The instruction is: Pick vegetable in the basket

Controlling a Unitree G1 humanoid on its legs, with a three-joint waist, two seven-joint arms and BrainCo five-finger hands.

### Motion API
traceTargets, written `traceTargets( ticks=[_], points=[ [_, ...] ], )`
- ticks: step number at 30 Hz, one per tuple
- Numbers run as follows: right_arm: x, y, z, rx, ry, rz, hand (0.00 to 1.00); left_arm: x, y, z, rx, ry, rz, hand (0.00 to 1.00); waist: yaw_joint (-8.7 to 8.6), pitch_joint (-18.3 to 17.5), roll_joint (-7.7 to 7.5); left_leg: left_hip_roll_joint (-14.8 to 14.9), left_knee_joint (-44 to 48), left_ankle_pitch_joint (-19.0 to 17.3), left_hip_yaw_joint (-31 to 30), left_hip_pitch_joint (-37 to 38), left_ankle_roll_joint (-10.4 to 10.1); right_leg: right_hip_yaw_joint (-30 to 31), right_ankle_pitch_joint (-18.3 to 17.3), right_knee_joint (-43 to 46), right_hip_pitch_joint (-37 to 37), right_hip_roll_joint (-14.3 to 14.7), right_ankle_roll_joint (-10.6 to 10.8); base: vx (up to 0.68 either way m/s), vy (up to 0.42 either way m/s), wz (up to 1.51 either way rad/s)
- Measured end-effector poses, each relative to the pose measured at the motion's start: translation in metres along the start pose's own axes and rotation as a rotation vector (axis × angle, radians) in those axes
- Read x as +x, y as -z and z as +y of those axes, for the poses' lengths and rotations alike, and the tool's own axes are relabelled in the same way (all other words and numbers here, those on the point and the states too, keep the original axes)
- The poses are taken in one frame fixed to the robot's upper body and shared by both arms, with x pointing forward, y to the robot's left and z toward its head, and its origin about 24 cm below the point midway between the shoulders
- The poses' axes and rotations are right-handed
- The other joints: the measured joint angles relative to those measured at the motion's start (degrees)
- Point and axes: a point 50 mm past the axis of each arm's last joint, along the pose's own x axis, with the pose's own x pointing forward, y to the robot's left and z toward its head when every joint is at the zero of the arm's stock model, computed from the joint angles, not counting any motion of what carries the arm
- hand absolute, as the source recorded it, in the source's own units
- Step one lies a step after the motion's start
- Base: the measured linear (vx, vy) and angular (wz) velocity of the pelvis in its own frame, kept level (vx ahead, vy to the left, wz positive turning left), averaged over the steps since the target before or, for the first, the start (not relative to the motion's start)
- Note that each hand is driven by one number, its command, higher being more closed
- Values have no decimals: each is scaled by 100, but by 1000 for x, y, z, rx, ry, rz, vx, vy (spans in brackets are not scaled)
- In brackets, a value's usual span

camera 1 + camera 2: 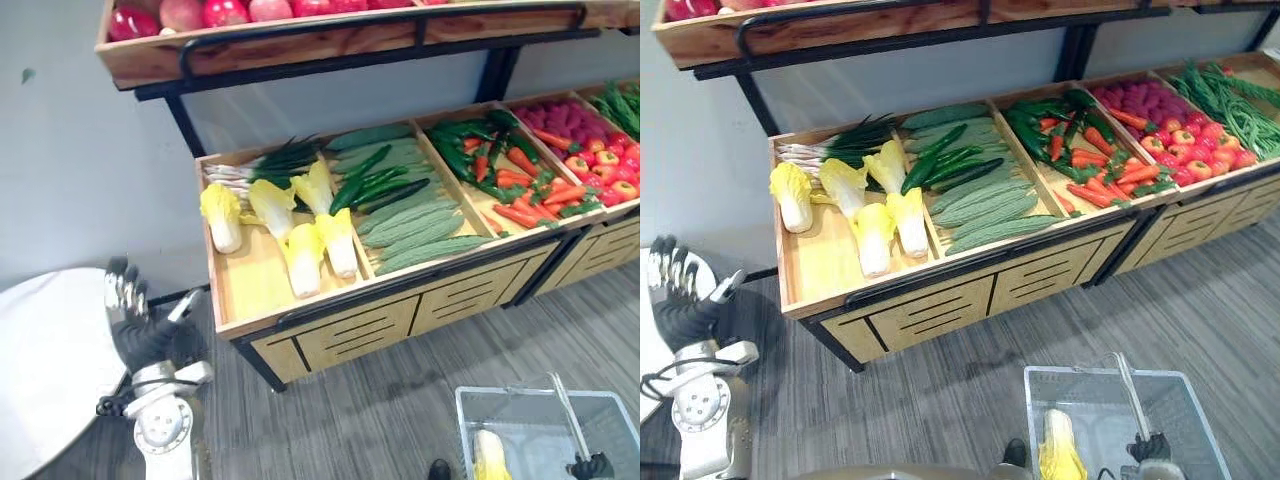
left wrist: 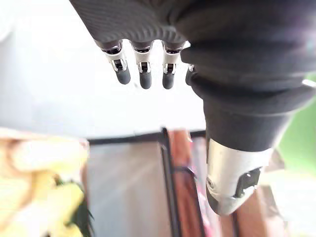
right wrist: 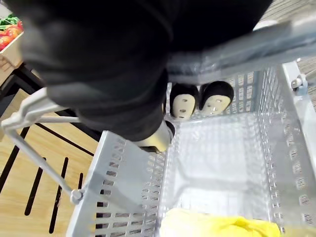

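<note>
the right hand [image 3: 123,89] is curled round the handle [image 3: 237,47] of a grey plastic basket [image 1: 520,392], its dark fingertips [image 3: 183,102] hooked under the bar. one pale yellow cabbage [image 1: 488,455] lies inside the basket, on its bottom near one wall. the left hand [image 1: 130,305] is raised beside a white round surface [image 1: 40,370], fingers straight and relaxed, holding nothing. beyond the basket stands a wooden stall [image 1: 350,325]: loose cabbages [image 1: 300,255] lie in its leftmost compartment, cucumbers [image 1: 375,185] in the next, carrots [image 1: 520,205] further right.
</note>
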Motion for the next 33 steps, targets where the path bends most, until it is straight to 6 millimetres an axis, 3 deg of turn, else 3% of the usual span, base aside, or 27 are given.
traceTargets(
  ticks=[3, 7, 9, 11, 12, 13, 16, 18, 26, 27, 31, 33],
  points=[
    [-4, 7, 14, 19, -29, 21, 100, -8, 32, 27, 30, -141, 164, 0, -9, -66, -90, 22, -88, 44, -137, 12, -13, -148, -62, -11, 86, 20, -46, -1, -24, 26],
    [-12, 17, 35, 33, -75, 47, 100, -35, 76, 75, 96, -379, 395, 0, -13, -215, -214, 22, -195, 80, -220, 18, -45, -264, -93, -63, 138, 29, -75, 5, -6, 12],
    [-17, 23, 44, 35, -91, 63, 100, -69, 105, 108, 109, -563, 579, 0, -15, -258, -243, 14, -239, 82, -229, 47, -48, -284, -93, -122, 181, 34, -73, 6, 2, 2],
    [-18, 25, 47, 33, -95, 71, 100, -101, 123, 127, 107, -685, 723, 0, -34, -260, -248, -2, -317, 93, -225, 117, -53, -289, -114, -177, 233, 33, -45, 0, 0, 0],
    [-20, 30, 48, 31, -97, 87, 100, -131, 136, 137, 81, -790, 859, 0, -66, -303, -248, -7, -374, 93, -226, 133, -52, -290, -120, -199, 233, 40, -38, 36, 6, 0],
    [-20, 31, 48, 32, -99, 93, 100, -143, 140, 140, 45, -836, 901, 0, -71, -302, -251, -7, -378, 96, -228, 134, -57, -291, -124, -199, 233, 42, -32, 33, 5, 0],
    [-22, 38, 52, 40, -113, 128, 100, -184, 153, 139, -85, -903, 1073, 0, -44, -302, -257, -4, -380, 138, -229, 179, -39, -284, -129, -200, 236, 59, -25, 49, 5, -1],
    [-23, 42, 54, 38, -121, 146, 100, -190, 156, 135, -82, -856, 1118, 0, -42, -300, -254, -4, -383, 139, -228, 212, -37, -276, -128, -200, 255, 64, -23, 27, 2, -1],
    [-23, 36, 62, -6, -163, 123, 100, -185, 168, 103, 165, -367, 1258, 0, -177, -279, -226, -2, -389, 129, -167, 253, -48, -197, -131, -192, 269, 73, -28, -8, -1, -5],
    [-23, 36, 63, -15, -168, 121, 100, -188, 171, 95, 245, -235, 1295, 0, -172, -261, -212, 6, -409, 112, -90, 321, -70, -122, -131, -185, 270, 89, -27, -15, -5, -19],
    [-24, 36, 67, -40, -189, 116, 100, -193, 175, 78, 399, 28, 1327, 0, -189, -244, -202, 14, -407, 85, -34, 330, -99, -57, -135, -185, 236, 102, -24, -18, -8, -11],
    [-25, 36, 67, -45, -193, 117, 100, -194, 176, 74, 429, 76, 1326, 0, -191, -238, -201, 18, -410, 82, -17, 346, -104, -43, -154, -182, 237, 108, -9, -7, -11, -7]
  ],
)
